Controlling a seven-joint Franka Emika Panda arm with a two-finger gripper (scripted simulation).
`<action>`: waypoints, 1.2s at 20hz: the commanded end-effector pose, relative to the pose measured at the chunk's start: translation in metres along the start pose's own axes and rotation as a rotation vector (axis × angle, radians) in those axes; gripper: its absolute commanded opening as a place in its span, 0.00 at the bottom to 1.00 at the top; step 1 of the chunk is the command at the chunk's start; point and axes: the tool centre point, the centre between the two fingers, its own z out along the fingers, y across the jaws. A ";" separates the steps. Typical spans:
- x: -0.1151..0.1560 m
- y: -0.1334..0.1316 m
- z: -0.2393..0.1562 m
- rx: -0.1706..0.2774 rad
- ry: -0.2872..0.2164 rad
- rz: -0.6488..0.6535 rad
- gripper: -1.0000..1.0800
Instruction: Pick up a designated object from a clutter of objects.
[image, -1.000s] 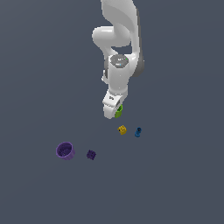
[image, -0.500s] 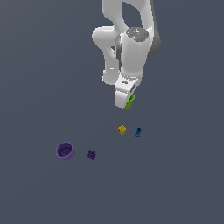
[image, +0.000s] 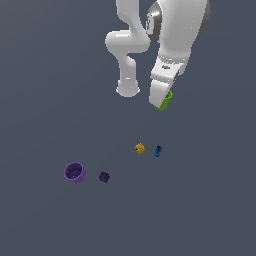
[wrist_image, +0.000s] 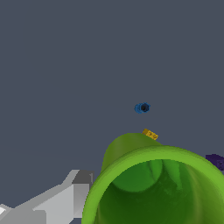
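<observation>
My gripper (image: 161, 101) is shut on the small lime-green cup (image: 165, 100) and holds it well above the floor. In the wrist view the cup (wrist_image: 153, 183) fills the foreground with its hollow mouth toward the camera, next to one grey finger (wrist_image: 65, 194). Below lie the rest of the clutter: the yellow block (image: 139, 148), the blue piece (image: 158, 150), the dark purple block (image: 104, 176) and the larger purple cup (image: 75, 172). The wrist view also shows the blue piece (wrist_image: 141, 107), the yellow block (wrist_image: 150, 134) and the dark purple block (wrist_image: 216, 161).
The white arm (image: 170, 35) and its base (image: 128, 87) stand behind the clutter on the dark grey floor (image: 200, 210).
The gripper has risen with the green cup in it, moving up and toward the exterior view's right, away from the floor. The other items have not moved.
</observation>
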 end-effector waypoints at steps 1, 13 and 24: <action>0.013 -0.005 -0.024 0.000 0.000 0.000 0.00; 0.063 -0.021 -0.114 -0.001 0.000 0.003 0.00; 0.079 -0.024 -0.140 -0.002 0.000 0.004 0.00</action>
